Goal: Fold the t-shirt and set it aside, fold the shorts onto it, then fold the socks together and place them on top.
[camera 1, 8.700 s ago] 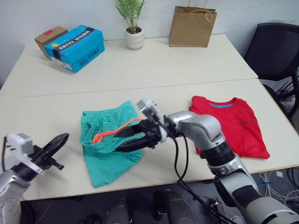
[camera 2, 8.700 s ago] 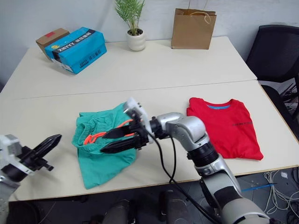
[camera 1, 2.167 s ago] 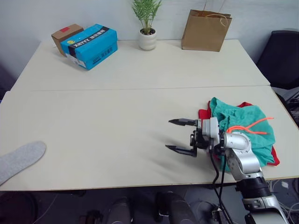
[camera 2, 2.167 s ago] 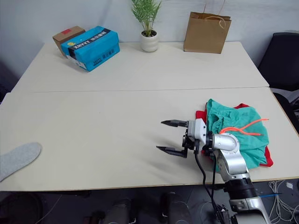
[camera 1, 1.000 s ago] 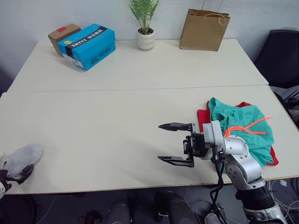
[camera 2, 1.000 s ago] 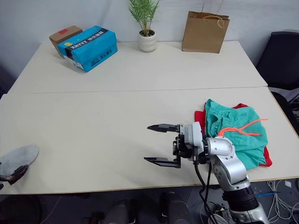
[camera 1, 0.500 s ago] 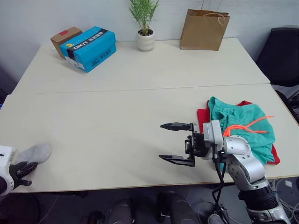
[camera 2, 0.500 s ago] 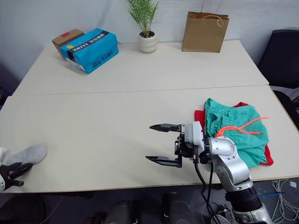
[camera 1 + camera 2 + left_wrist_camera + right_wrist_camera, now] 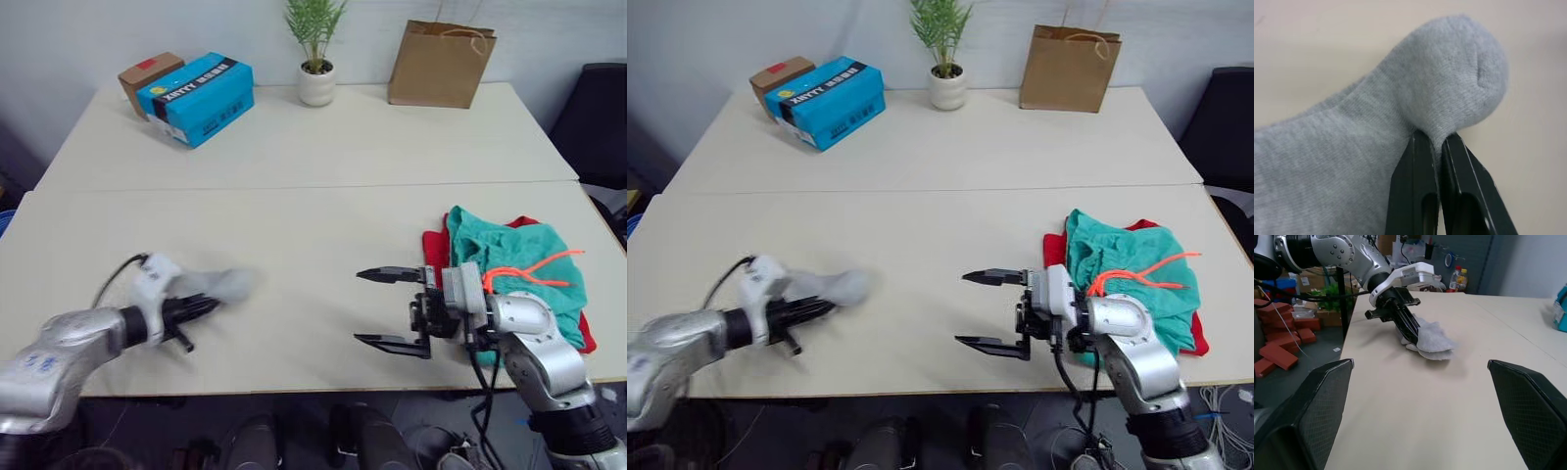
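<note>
I judge two stages done, with the shorts heaped on the t-shirt at the bench's right edge, while my left gripper pinches the socks over the bench's left side and my right gripper waits spread wide.

Light: bright, even and diffuse across the pale surface; no single source can be made out.
Shadows: soft and faint; a weak one lies under the right tool.
Glare: none on the matte top.
Blur: the grey sock and the left tool are smeared in the head views.
Focus: the sock's knit is crisp in the left wrist view; the right wrist view's nearest finger edges look soft.
</note>
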Tool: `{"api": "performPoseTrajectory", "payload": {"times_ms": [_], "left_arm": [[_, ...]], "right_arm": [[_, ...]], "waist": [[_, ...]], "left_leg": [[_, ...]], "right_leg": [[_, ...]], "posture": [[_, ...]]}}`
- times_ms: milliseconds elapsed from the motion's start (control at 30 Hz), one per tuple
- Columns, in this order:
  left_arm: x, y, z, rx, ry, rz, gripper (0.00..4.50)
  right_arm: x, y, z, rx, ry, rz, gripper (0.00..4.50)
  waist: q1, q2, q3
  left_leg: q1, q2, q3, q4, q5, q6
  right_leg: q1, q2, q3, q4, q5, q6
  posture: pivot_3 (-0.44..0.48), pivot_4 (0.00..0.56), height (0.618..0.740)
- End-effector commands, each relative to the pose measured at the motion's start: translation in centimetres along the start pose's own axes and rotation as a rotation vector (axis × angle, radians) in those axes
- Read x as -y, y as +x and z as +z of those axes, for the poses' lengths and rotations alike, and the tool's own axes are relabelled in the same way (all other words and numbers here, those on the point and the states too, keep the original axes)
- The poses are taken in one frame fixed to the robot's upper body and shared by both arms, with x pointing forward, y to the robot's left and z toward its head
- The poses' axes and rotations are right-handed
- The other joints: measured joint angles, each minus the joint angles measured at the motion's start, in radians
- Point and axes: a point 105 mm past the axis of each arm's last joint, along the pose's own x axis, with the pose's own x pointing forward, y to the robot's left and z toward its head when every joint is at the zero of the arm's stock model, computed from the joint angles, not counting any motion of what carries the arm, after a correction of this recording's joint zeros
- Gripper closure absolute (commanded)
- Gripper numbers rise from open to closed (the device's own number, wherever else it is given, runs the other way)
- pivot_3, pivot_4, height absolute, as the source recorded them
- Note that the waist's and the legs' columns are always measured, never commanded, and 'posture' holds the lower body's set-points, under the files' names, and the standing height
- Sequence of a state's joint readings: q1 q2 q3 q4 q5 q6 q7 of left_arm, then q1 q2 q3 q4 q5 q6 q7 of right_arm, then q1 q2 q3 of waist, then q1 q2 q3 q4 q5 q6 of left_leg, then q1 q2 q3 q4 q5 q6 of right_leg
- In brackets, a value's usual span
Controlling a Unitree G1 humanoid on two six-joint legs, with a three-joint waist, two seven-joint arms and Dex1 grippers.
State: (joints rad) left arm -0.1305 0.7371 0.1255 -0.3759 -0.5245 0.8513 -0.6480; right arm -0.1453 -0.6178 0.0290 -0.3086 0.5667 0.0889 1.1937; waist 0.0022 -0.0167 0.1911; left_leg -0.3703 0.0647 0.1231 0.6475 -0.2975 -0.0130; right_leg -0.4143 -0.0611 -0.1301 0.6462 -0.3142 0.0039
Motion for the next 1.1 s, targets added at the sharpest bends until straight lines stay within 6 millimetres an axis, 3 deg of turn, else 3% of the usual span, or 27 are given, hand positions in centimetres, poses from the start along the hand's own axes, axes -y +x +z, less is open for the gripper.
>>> {"api": "performPoseTrajectory", "payload": {"times_ms": [33, 100, 200, 300, 433, 533, 700, 1000, 1100], "left_arm": [[2.3, 3.9, 1.4, 0.005, 0.053, -0.111, 4.48], [4.0, 6.0, 2.0, -0.001, 0.078, -0.181, 4.48], [4.9, 8.3, 3.3, 0.037, 0.079, -0.206, 4.48], [5.9, 9.4, 3.0, 0.009, 0.088, -0.255, 4.48], [6.1, 9.3, 3.2, 0.019, 0.076, -0.259, 3.42], [6.0, 8.5, 3.8, 0.054, 0.052, -0.284, 2.48], [6.1, 5.4, 5.3, 0.152, 0.018, -0.418, 0.94], [3.0, -0.3, 7.4, 0.239, 0.061, -0.439, 0.94], [1.6, -0.8, 8.2, 0.255, 0.09, -0.396, 0.91]], "right_arm": [[-0.1, -1.4, 0.4, -0.032, -0.016, -0.039, 0.0], [-0.2, -2.3, -0.1, -0.065, -0.001, -0.062, 0.0], [-0.5, -3.4, -0.6, -0.108, 0.014, -0.1, 0.0], [-1.0, -3.9, -0.9, -0.13, 0.033, -0.134, 0.0], [-1.2, -4.0, -0.9, -0.138, 0.041, -0.17, 0.0], [-1.4, -4.0, -1.0, -0.144, 0.048, -0.177, 0.0], [-1.1, -4.2, -1.1, -0.144, 0.049, -0.208, 0.0], [-0.3, -4.3, -0.2, -0.108, 0.079, -0.274, 0.0], [-0.8, -3.7, -0.1, -0.106, 0.105, -0.251, 0.65]], "waist": [[-0.001, -0.001, 0.0], [-0.002, -0.002, 0.001], [-0.003, -0.003, 0.002], [-0.002, -0.005, 0.003], [-0.002, -0.005, 0.003], [0.002, -0.006, 0.003], [-0.001, -0.006, 0.003], [0.001, -0.007, 0.004], [0.002, -0.007, 0.004]], "left_leg": [[0.0, 0.0, 0.0, 0.0, 0.0, 0.0], [0.0, 0.0, 0.0, 0.001, 0.001, 0.0], [0.0, -0.001, 0.001, 0.0, 0.001, 0.0], [0.0, 0.0, 0.001, 0.001, 0.002, -0.001], [0.001, 0.0, 0.0, 0.0, 0.004, -0.003], [0.001, -0.001, -0.001, 0.001, 0.006, -0.002], [0.001, 0.0, -0.001, 0.0, 0.006, -0.003], [0.0, 0.0, -0.001, 0.0, 0.006, -0.004], [0.0, 0.0, -0.001, 0.0, 0.006, -0.004]], "right_leg": [[0.0, 0.0, 0.0, 0.0, 0.0, 0.0], [0.0, 0.001, 0.0, 0.0, 0.0, 0.001], [0.0, 0.001, 0.001, 0.0, 0.001, 0.001], [0.0, 0.002, 0.001, 0.0, 0.001, 0.002], [0.0, 0.003, 0.002, 0.001, 0.001, 0.002], [0.0, 0.003, 0.003, 0.001, 0.001, 0.002], [0.0, 0.003, 0.003, 0.001, 0.001, 0.002], [0.0, 0.003, 0.003, 0.001, 0.001, 0.002], [0.0, 0.003, 0.003, 0.001, 0.001, 0.002]], "posture": [[0.0, 0.15, 0.74], [0.0, 0.15, 0.74], [0.0, 0.15, 0.74], [0.0, 0.15, 0.74], [0.0, 0.15, 0.74], [0.0, 0.15, 0.74], [0.0, 0.15, 0.74], [0.0, 0.15, 0.74], [0.0, 0.15, 0.74]]}}
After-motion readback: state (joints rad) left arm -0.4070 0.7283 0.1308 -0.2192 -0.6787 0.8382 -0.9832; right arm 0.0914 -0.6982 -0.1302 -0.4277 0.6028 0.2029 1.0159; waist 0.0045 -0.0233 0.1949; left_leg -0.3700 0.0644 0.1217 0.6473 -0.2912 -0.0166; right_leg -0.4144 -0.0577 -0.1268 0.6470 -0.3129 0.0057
